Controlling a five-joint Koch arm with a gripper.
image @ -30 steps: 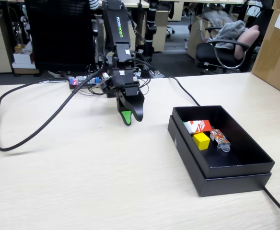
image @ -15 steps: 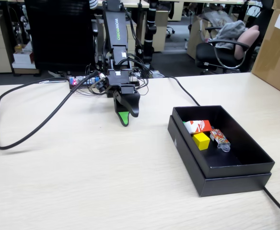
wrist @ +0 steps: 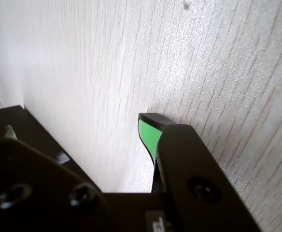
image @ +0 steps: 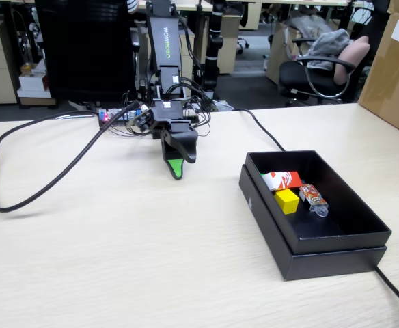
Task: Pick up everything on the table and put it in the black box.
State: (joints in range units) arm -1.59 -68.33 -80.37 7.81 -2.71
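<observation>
From the fixed view I see the gripper [image: 177, 169] hanging tip-down over the bench [image: 117, 246], close to the surface, left of the black box [image: 336, 249] and clearly apart from it. Its two black halves look pressed together, with only a green pad showing at the tip and nothing between them; in the wrist view the gripper [wrist: 150, 126] shows just one green-faced tip above bare wood grain, so I go by the fixed view for that. I cannot find the green cube anywhere in either view. The yellow cube [image: 287, 200] lies inside the box, touching or just in front of the red block [image: 282, 180] with its white mark, and a small wrapped sweet [image: 313, 197] lies just right of them. All three sit well to the right of the gripper. A thick black cable [image: 49, 184] loops across the bench on the left.
</observation>
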